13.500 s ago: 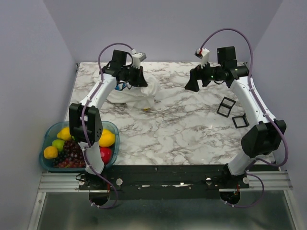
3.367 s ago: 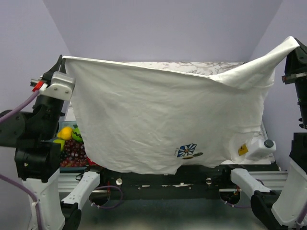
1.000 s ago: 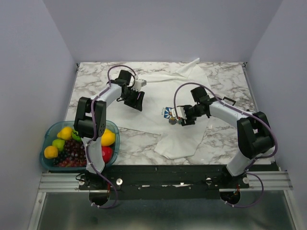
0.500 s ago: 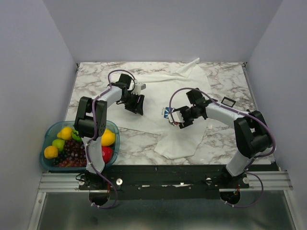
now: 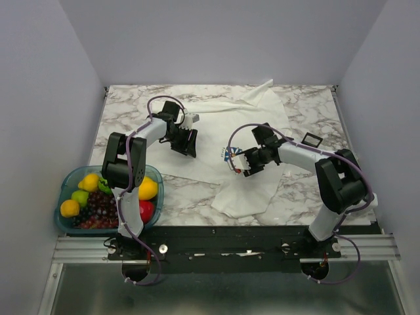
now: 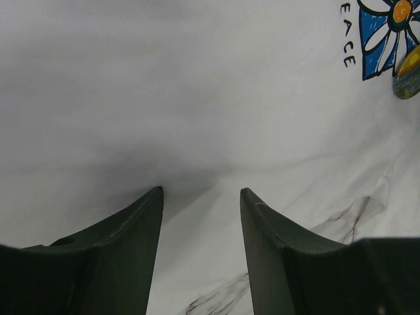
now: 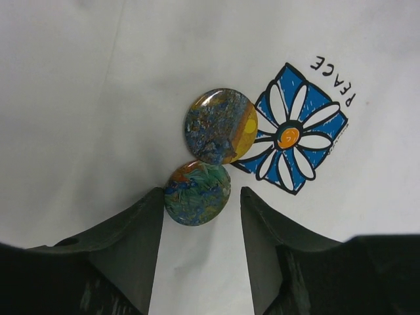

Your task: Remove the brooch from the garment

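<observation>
right fingers (image 7: 200,191) spread around lower brooch (image 7: 197,186) on shirt (image 7: 79,98), second brooch (image 7: 220,125) touching it beside flower print (image 7: 295,138), left fingers (image 6: 200,191) spread, empty, over shirt

Counter (image 5: 187,190): one, white marble pattern with grey veining, filling the middle of the top view, square-cornered at the rear.
Back wall (image 5: 223,39): plain, pale lavender, matte, across the top of the frame.
Left wall (image 5: 39,98) and right wall (image 5: 394,85): same lavender, slanting inward toward the rear corners.
Aluminium rail (image 5: 79,248): slotted, along the counter's near edge, lower frame.
Grey surface (image 5: 216,289): dull sheen, bottom edge, below the rail.
Light: even, diffuse, soft shadows only.
</observation>
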You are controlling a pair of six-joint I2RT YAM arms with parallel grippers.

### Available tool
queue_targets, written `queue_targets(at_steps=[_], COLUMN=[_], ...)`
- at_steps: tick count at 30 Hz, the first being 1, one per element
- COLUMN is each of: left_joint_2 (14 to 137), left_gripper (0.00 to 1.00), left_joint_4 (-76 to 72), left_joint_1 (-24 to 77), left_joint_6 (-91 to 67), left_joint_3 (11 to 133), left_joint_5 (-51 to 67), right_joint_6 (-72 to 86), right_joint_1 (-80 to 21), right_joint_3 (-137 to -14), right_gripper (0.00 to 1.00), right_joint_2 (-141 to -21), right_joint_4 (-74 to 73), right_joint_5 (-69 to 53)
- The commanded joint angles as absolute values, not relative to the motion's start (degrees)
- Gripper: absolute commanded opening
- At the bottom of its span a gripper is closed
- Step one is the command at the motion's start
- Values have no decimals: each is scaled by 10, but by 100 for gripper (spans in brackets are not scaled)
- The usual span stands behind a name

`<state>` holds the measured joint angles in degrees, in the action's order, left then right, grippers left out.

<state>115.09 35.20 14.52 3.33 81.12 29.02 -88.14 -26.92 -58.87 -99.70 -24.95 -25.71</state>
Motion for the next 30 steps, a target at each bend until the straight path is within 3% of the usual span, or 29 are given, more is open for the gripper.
queue_targets(at_steps=[1,7,21,30], left_joint_2=[1147,1150,1151,1153], left_gripper=[59,59,59,59], left_joint_4=[352,357,367,372], left_joint_1=[146,146,146,147], left_joint_6=[33,38,51,55], left_joint_3=[806,808,814,818], left_joint_5=[299,294,296,303], right_joint_6=[-855,-805,-710,-622], right_joint_1=[-272,-272,-272,-272], right_joint_3=[-571,-567,-580,-606], right_gripper=[55,43,29,28], right_joint_2=[-994,-967,-968,-980], right_joint_4=[-196,-147,-134,-134], right_joint_5=[-235,-239,-224,-183])
